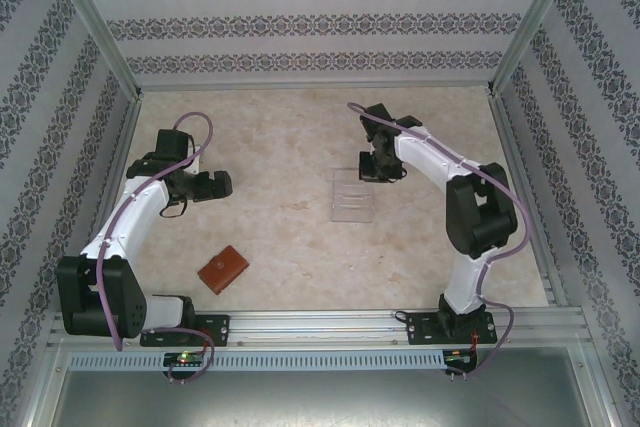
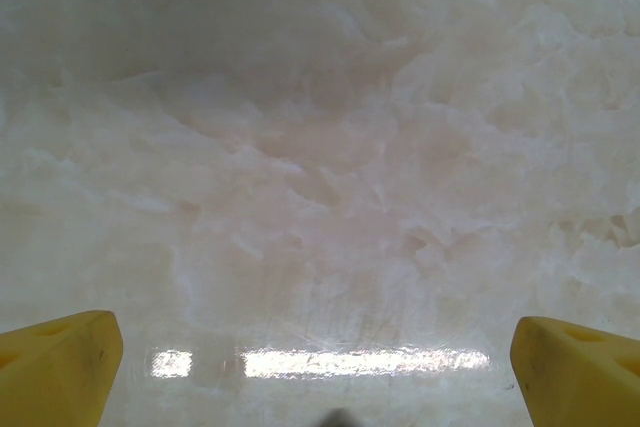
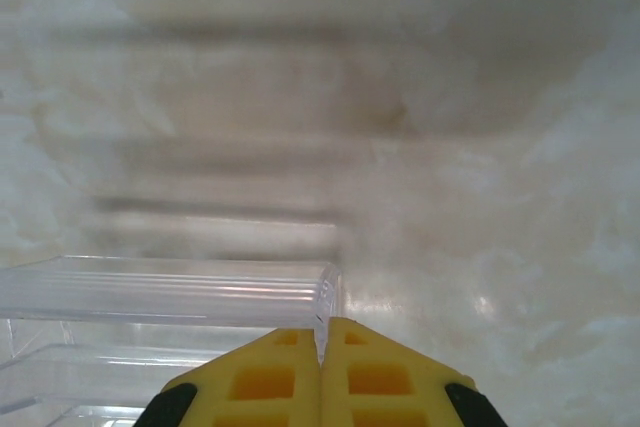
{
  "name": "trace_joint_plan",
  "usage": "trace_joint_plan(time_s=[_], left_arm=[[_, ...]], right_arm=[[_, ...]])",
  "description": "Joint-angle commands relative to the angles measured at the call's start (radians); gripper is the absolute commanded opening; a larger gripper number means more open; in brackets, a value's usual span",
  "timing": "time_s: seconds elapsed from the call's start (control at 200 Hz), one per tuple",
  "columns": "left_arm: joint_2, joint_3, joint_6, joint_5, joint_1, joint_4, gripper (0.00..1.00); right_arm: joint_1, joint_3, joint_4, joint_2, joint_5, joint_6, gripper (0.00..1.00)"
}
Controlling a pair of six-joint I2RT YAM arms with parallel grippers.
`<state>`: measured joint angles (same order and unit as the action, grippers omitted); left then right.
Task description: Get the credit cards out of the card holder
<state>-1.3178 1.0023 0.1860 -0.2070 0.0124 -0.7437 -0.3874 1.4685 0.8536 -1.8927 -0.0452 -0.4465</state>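
The left arm reached forward, elbow bent; the left gripper (image 1: 215, 185) (image 2: 320, 359) hung wide open and empty over the bare table (image 1: 290, 137). The right arm arched over, and the right gripper (image 1: 379, 169) (image 3: 322, 335) was pinched together on the edge of a clear stand (image 1: 352, 197) (image 3: 170, 292). The holder (image 1: 223, 269) lay closed near the left base.

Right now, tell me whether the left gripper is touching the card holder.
Apart. The top external view shows a plain stretch of bare table between the left gripper and the card holder.
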Motion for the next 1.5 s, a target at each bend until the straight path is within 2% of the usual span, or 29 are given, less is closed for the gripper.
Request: trace_joint_plan(time_s=[0.0,0.565,0.739,1.064,1.494], left_arm=[[-0.001,-0.014,-0.024,-0.015,-0.005,-0.001,1.0],[-0.007,-0.018,-0.022,-0.039,-0.005,-0.001,1.0],[-0.007,-0.017,-0.02,-0.053,-0.005,0.0,1.0],[-0.017,-0.015,-0.017,-0.063,-0.005,0.001,1.0],[-0.019,-0.016,-0.016,-0.067,-0.005,0.001,1.0]], right_arm=[[-0.016,0.098,0.069,-0.051,-0.014,0.031,0.07],[-0.018,0.489,0.202,-0.336,0.005,0.104,0.06],[-0.022,0.506,0.189,-0.372,-0.001,0.107,0.07],[-0.032,0.512,0.192,-0.384,0.01,0.103,0.16],[-0.024,0.489,0.221,-0.334,0.058,0.069,0.16]])
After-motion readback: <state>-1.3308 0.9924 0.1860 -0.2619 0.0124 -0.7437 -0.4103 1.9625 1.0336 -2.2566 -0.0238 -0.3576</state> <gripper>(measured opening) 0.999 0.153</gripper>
